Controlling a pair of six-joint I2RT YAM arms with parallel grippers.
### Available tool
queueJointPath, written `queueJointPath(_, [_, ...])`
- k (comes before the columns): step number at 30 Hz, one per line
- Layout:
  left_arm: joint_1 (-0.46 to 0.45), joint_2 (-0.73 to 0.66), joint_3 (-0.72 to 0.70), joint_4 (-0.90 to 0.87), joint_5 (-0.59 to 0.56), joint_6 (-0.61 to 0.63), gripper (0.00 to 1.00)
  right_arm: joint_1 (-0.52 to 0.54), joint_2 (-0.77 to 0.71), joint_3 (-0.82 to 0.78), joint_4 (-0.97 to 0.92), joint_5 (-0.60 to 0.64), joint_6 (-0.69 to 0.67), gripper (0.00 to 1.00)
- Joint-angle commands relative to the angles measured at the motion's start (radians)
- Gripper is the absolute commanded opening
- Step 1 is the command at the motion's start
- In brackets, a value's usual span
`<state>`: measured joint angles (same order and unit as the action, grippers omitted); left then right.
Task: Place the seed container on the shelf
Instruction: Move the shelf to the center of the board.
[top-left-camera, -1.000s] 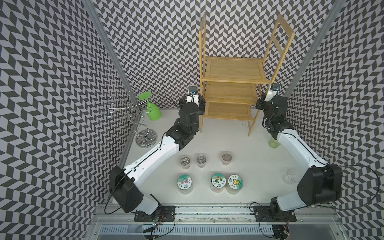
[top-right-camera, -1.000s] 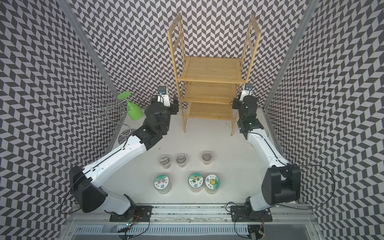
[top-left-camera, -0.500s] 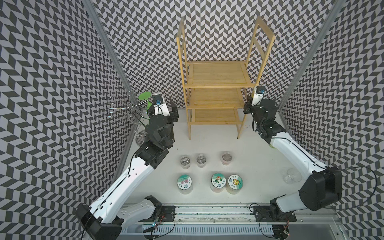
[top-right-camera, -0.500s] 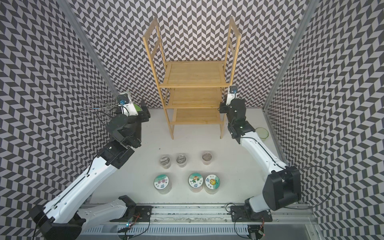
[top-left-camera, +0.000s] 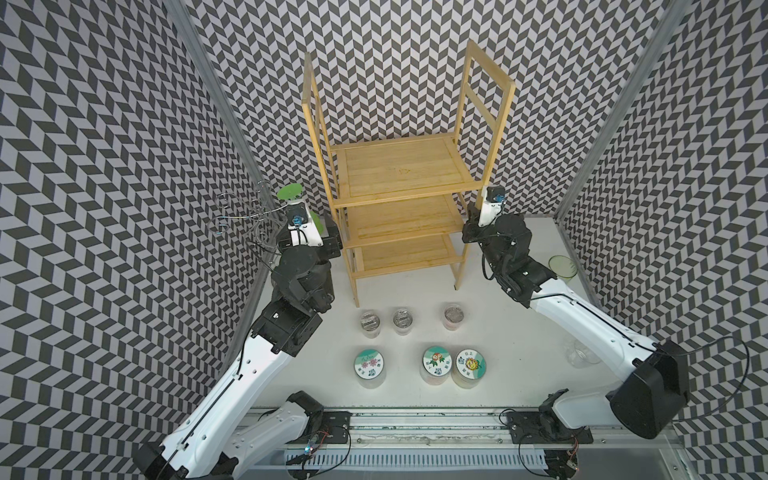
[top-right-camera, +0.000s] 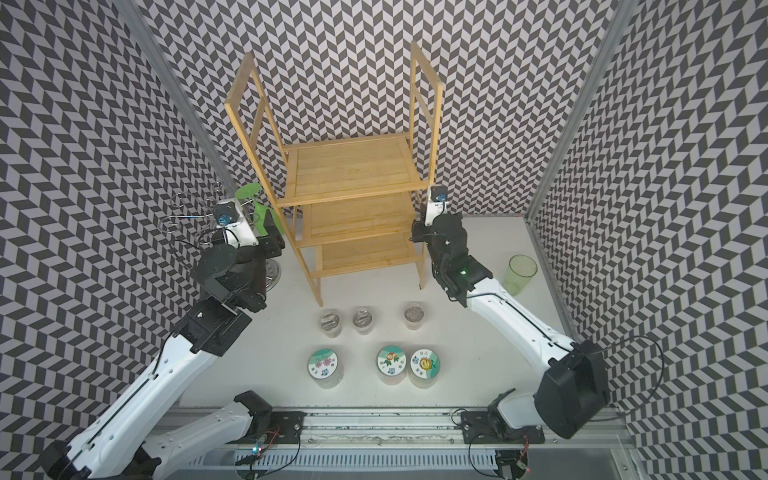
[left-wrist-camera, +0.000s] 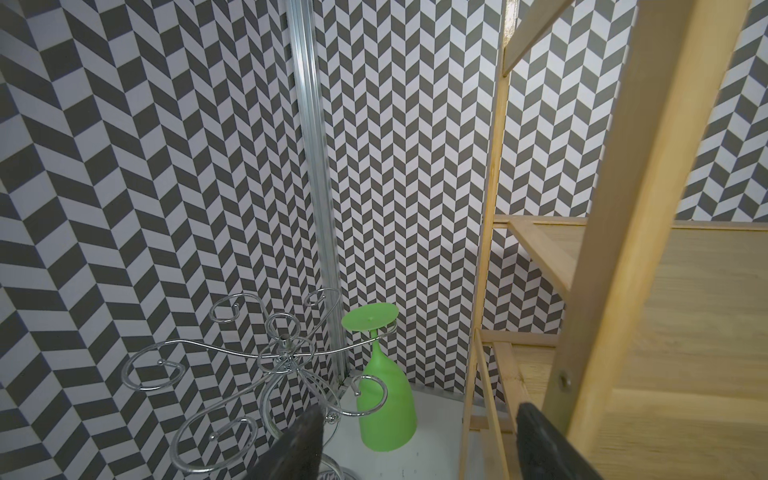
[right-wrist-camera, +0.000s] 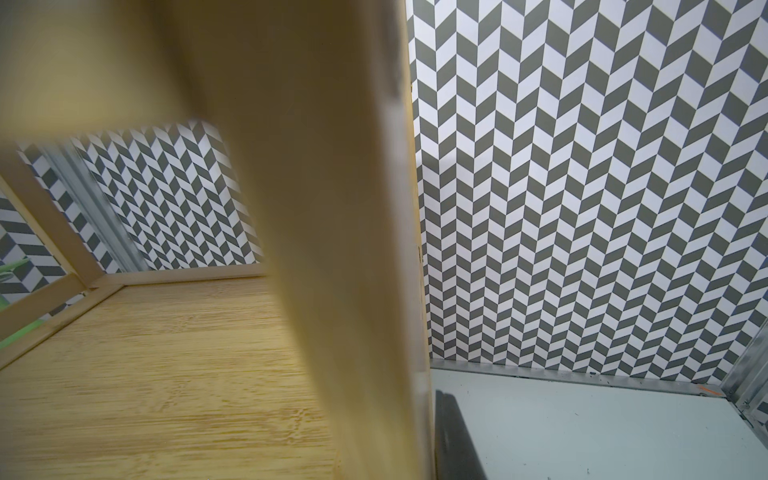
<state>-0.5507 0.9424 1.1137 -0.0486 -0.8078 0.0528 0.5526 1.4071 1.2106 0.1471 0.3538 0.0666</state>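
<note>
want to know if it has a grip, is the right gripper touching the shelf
Touching. The right gripper is shut on the shelf's front post; the right wrist view shows the post flush against its dark finger, no gap.

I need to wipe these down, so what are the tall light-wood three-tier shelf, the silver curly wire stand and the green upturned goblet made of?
The tall light-wood three-tier shelf: likely bamboo, matte, fine straight grain. The silver curly wire stand: bent metal wire, shiny, probably chromed, with bright highlights. The green upturned goblet: probably plastic, opaque, smooth, softly sheened.
</note>
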Motion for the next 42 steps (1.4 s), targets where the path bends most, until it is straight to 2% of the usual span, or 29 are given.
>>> queueJointPath(1, [0.006, -0.021, -0.015, -0.04, -0.01, -0.021, 0.74, 0.026, -0.026, -0.02, -0.025, -0.019, 0.265, 0.0])
queueJointPath(17, [0.006, -0.054, -0.012, -0.114, -0.013, -0.059, 0.74, 0.037, -0.092, -0.049, -0.073, -0.007, 0.248, 0.0])
queueJointPath(30, [0.006, -0.053, -0.011, -0.143, -0.004, -0.082, 0.75, 0.116, -0.109, -0.055, -0.125, 0.357, 0.378, 0.0])
queueJointPath(37, [0.007, -0.057, -0.009, -0.142, 0.002, -0.073, 0.75, 0.165, -0.075, -0.019, -0.093, 0.452, 0.239, 0.0])
queueJointPath(42, [0.006, -0.059, -0.014, -0.14, 0.002, -0.068, 0.75, 0.168, -0.067, -0.003, -0.047, 0.473, 0.138, 0.0])
